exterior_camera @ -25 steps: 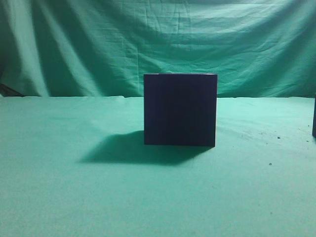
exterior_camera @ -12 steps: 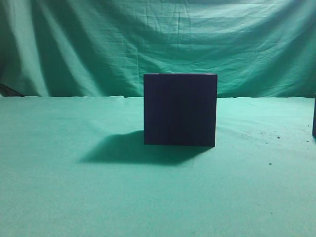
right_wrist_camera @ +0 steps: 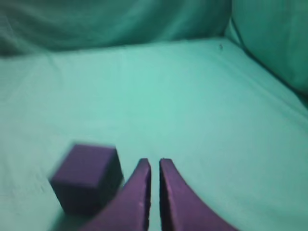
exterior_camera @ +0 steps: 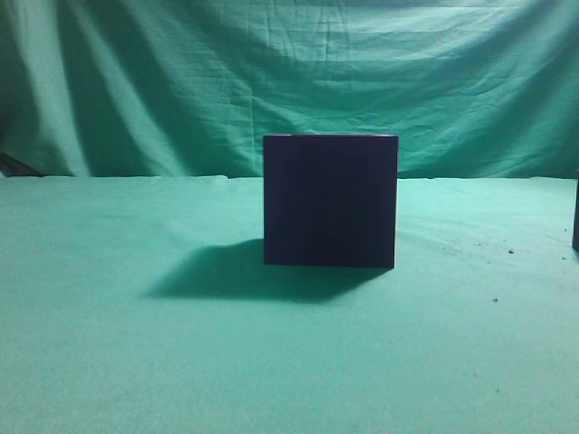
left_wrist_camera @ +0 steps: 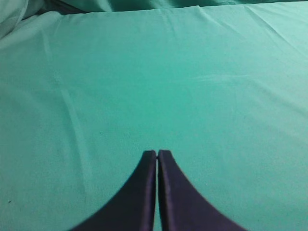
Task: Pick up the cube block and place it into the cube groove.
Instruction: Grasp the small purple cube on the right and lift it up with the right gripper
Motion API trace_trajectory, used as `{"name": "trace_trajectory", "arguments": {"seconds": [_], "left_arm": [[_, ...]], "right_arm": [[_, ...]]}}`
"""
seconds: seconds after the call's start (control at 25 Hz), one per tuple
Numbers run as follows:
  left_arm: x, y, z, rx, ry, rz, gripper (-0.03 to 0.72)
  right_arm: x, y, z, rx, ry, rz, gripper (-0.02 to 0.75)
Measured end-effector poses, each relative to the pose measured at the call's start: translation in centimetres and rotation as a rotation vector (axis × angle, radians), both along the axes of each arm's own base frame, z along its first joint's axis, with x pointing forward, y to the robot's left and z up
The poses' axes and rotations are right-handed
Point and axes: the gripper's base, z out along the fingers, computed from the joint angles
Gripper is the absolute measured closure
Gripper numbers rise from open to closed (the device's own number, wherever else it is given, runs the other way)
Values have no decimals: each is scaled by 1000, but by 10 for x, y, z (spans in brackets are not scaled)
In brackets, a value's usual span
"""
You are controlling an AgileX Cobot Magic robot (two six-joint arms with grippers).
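While both claws sit pressed together, right claw (right_wrist_camera: 154, 163) just beside cube block (right_wrist_camera: 86, 175), left claw (left_wrist_camera: 157, 154) over bare table (left_wrist_camera: 144, 86), cube groove box (exterior_camera: 330, 201) well apart.

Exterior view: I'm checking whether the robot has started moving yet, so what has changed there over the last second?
Nothing visibly changed. The large dark navy-black cubic box sits in the same spot on the green cloth-covered table, with its shadow falling to the same side, and the dark sliver at the right edge is unchanged. No arm or pincer has entered this view.
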Motion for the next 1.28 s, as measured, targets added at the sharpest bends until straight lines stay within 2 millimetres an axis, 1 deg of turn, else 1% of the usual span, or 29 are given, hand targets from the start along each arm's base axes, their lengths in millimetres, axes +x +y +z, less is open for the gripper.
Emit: {"name": "trace_trajectory", "arguments": {"seconds": [0.12,0.24,0.36,0.44,0.52,0.6,0.68,0.76,0.84,0.96,1.08,1.2,1.28], "left_arm": [[0,0,0,0,0,0,688],[0,0,0,0,0,0,688],[0,0,0,0,0,0,688],[0,0,0,0,0,0,688],[0,0,0,0,0,0,688],[0,0,0,0,0,0,688],[0,0,0,0,0,0,688],[0,0,0,0,0,0,688],[0,0,0,0,0,0,688],[0,0,0,0,0,0,688],[0,0,0,0,0,0,688],[0,0,0,0,0,0,688],[0,0,0,0,0,0,688]], "right_arm": [[2,3,18,56,-200,28,738],[1,5,34,67,-374,52,738],[0,5,40,75,-448,60,738],[0,5,44,111,-412,49,738],[-1,4,58,137,-366,39,738],[3,4,71,154,-286,31,738],[9,5,80,189,-163,21,738],[19,6,84,212,-58,14,738],[28,6,87,222,-5,9,738],[39,7,87,248,28,4,738],[44,8,85,263,70,3,738],[50,9,92,196,215,26,738],[59,12,100,113,376,71,738]]}}
